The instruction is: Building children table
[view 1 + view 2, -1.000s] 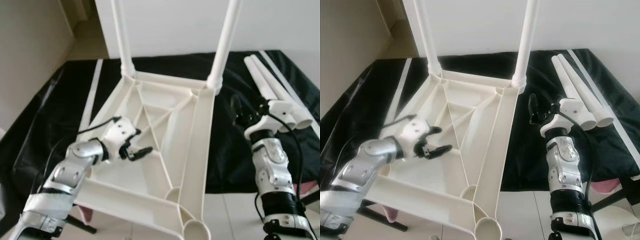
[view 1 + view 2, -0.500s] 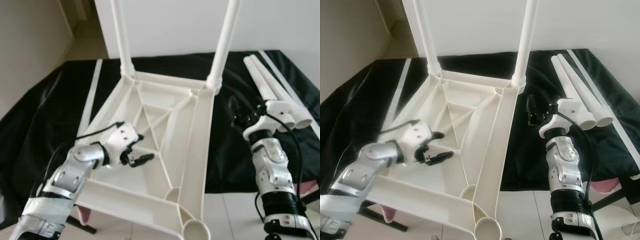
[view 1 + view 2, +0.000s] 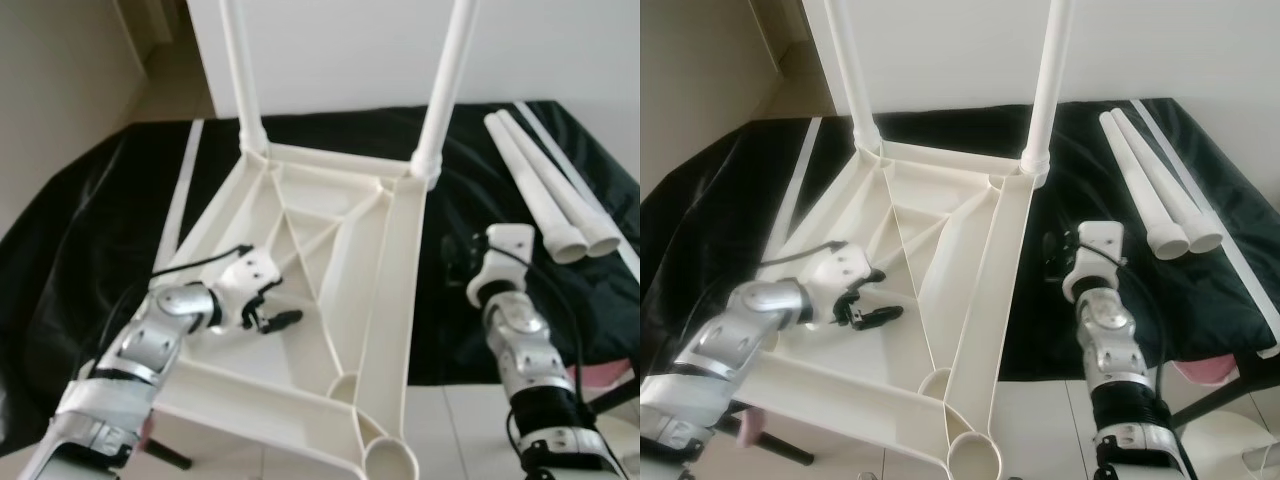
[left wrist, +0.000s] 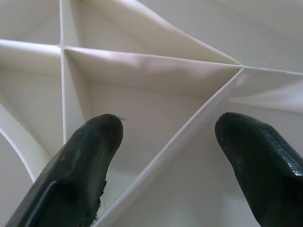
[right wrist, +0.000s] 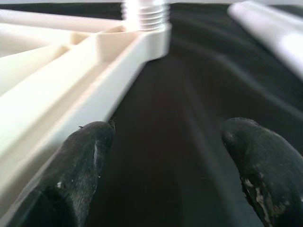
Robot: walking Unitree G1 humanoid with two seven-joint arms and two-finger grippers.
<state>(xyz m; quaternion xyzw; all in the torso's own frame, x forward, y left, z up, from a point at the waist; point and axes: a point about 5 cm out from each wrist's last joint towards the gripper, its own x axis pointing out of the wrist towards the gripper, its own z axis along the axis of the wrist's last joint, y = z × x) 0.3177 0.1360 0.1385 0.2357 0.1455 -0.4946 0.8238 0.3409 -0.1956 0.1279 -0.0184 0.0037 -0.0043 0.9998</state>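
Black cloth (image 3: 90, 250) under upturned table (image 3: 330, 260) — left pincer (image 3: 268, 308), right pincer (image 3: 1052, 262) both apart.

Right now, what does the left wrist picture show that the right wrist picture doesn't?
Left wrist view alone: the thin crossing ribs inside the upturned white plastic table top, between the left gripper's open jaws. Right wrist view alone: the black cloth, a screwed-in white table leg, and a loose white leg tube. Both share white table plastic and two open black fingers.

2 silver arms, black cables, white wrists.
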